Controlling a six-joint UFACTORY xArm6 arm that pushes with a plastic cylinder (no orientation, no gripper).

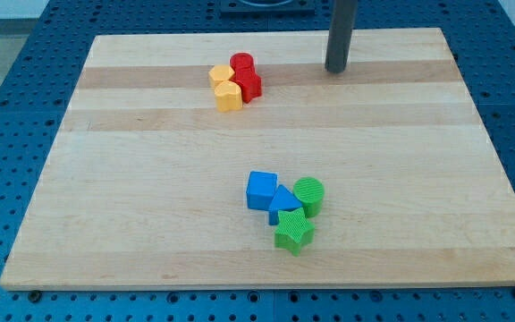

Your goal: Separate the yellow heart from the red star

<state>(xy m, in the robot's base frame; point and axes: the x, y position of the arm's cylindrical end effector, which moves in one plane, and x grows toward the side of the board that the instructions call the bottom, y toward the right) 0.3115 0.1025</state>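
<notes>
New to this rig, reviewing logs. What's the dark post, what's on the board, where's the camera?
There is one picture, from one camera; where it is mounted is not on record. The dark post is the arm's rod. It has no gripper and holds nothing; it pushes blocks by sliding my tip along the wooden board.

Near the view's top, left of my tip and apart from it, four blocks cluster: a yellow heart, another yellow block, a red star and a red cylinder. The heart sits right against the star.

Lower down lies a second cluster: a blue cube, a blue triangle, a green cylinder and a green star.
</notes>
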